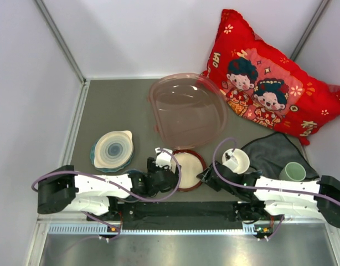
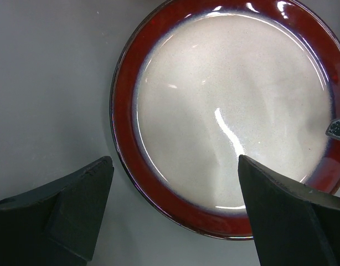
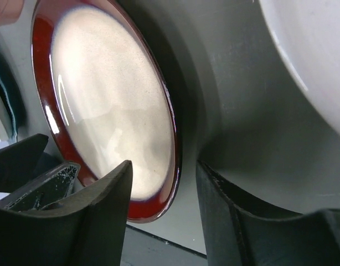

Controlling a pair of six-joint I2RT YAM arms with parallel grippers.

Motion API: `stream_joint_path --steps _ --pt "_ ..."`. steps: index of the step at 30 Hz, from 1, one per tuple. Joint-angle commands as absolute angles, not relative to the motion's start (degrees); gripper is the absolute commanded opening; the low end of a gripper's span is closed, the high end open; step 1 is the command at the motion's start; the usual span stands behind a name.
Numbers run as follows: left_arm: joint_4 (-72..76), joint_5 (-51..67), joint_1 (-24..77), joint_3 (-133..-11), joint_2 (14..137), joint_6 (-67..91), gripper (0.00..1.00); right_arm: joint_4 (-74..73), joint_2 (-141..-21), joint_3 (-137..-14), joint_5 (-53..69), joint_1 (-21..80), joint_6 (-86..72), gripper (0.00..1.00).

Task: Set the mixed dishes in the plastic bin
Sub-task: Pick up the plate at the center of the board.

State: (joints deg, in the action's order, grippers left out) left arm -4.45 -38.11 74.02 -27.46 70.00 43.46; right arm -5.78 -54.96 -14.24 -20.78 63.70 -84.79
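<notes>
A cream plate with a dark red rim (image 1: 188,169) lies flat on the grey table between my two grippers. My left gripper (image 1: 168,165) is open at its left edge; in the left wrist view the gripper (image 2: 174,166) straddles the plate's (image 2: 231,111) near rim. My right gripper (image 1: 206,177) is open at the plate's right edge; in the right wrist view the gripper (image 3: 161,173) has the plate's (image 3: 109,105) rim between its jaws without closing on it. The pinkish translucent plastic bin (image 1: 187,83) stands behind the plate.
A blue-ringed white handled plate on a teal plate (image 1: 113,151) sits at the left. A white bowl (image 1: 236,161) is beside my right gripper, and also shows in the right wrist view (image 3: 317,55). A dark grey cloth (image 1: 275,153), pale green cup (image 1: 293,172) and red pillow (image 1: 269,83) are at the right.
</notes>
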Motion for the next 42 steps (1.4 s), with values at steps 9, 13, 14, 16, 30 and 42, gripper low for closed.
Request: stream_joint_path --steps 9,13,14,16,30,42 --pt "-2.4 -36.7 72.7 -26.7 70.2 42.7 0.99 -5.4 -61.4 -12.4 -22.3 64.2 -89.0 0.33" --pt "-2.5 -36.6 72.4 -26.8 69.7 42.5 0.99 -5.0 -62.4 -12.0 -22.8 64.2 -89.6 0.26" --pt "-2.7 -36.6 72.4 -26.8 69.6 42.5 0.99 -5.2 -62.3 -12.0 -23.0 64.2 -89.6 0.24" --pt "-2.6 -36.6 72.3 -26.9 69.3 42.4 0.99 -5.8 -62.1 -12.0 -23.1 64.2 -89.6 0.14" --pt "-0.4 -35.5 72.0 -28.3 72.6 40.8 0.99 -25.3 -43.0 -15.2 -25.1 64.2 -86.4 0.0" --pt "9.0 -30.6 71.7 -30.9 80.4 39.2 0.96 -30.4 -35.5 -15.2 -22.2 64.2 -84.2 0.0"
